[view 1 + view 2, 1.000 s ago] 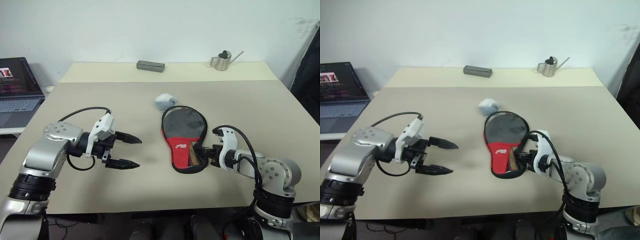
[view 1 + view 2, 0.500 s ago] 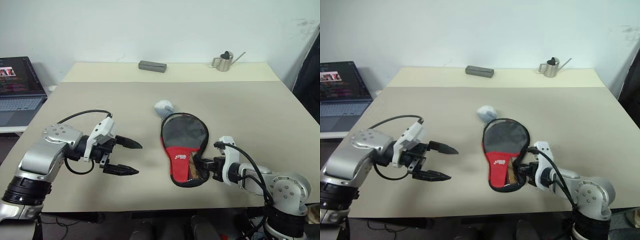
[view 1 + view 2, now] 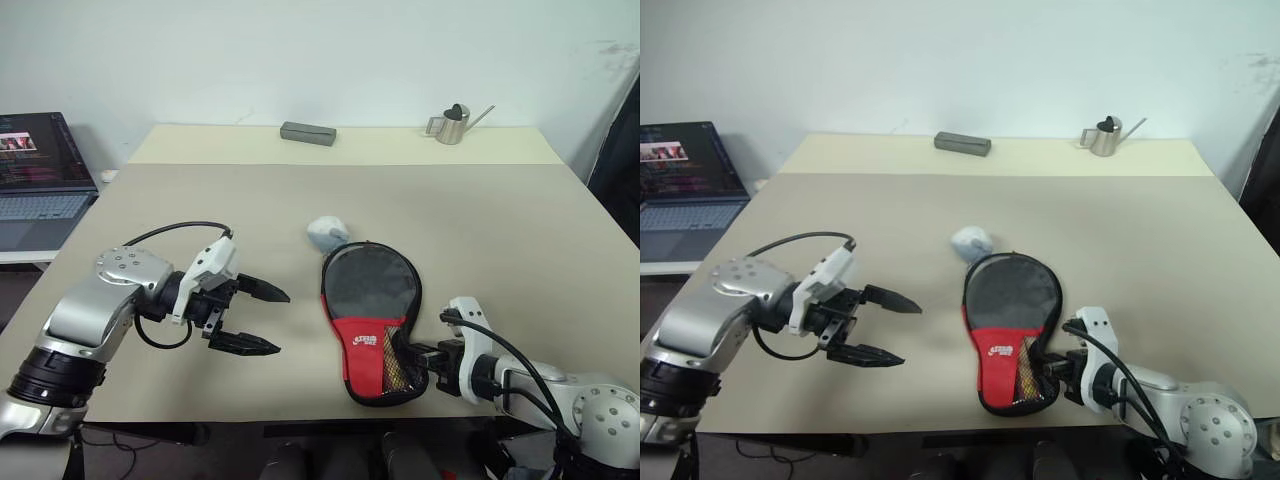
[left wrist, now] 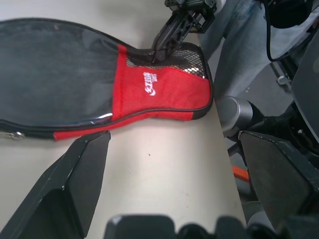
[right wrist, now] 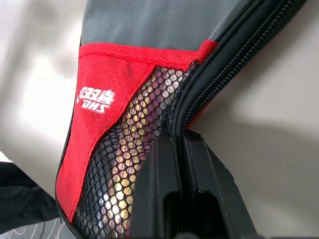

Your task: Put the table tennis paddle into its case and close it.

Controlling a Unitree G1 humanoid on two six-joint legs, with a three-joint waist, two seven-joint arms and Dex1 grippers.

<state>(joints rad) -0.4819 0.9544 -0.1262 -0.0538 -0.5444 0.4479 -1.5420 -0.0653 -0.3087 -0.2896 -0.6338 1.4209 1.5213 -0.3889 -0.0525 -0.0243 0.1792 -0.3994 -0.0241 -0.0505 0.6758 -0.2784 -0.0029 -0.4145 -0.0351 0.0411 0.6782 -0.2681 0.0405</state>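
Black case point(image 3: 370, 300) with grey face, red lower panel bearing white logo, honeycomb mesh pocket. Beige worktop point(image 3: 180, 200). White-grey ball point(image 3: 326, 233). Silver watering can point(image 3: 450, 123). Dark grey block point(image 3: 307, 132).

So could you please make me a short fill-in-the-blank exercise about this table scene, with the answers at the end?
1. The right gripper is shut on the zipper edge of the ____.
2. The left gripper hovers over the table with its fingers ____.
3. The small crumpled white object lies beside the ____ end of the case.
4. At the far edge of the table, a small metal ____ stands to the right of the grey block.

Answers: case; open; round; watering can
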